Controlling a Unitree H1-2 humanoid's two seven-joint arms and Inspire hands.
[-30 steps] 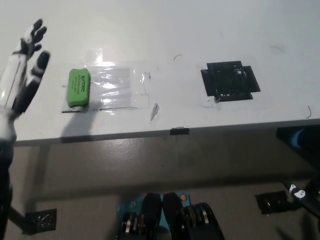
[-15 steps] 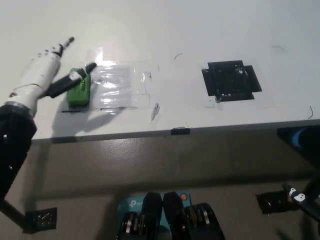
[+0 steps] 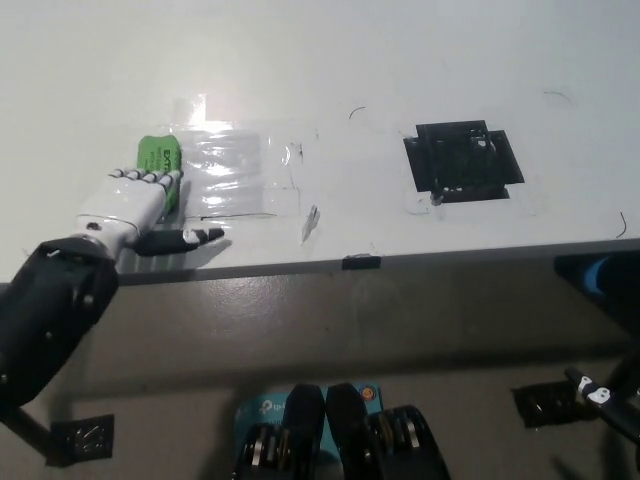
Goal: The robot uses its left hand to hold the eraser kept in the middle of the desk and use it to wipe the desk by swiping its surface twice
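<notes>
Reaching for the eraser [image 3: 158, 163], the left hand [image 3: 135, 208] lies flat on the desk [image 3: 320, 60] with nothing gripped yet.
Its fingers [image 3: 160, 180] are stretched out side by side, their tips touching or just covering the eraser's near end, and the thumb sticks out toward the tape patch [image 3: 240, 175]. The green eraser sits left of centre, beside that clear patch and well apart from the black square [image 3: 462, 160]. Likely trouble: a flat palm may only nudge the eraser up the desk instead of closing round it, or the fingers may catch the glossy tape edge during a swipe. No containers show. The right hand is mostly out of view.
</notes>
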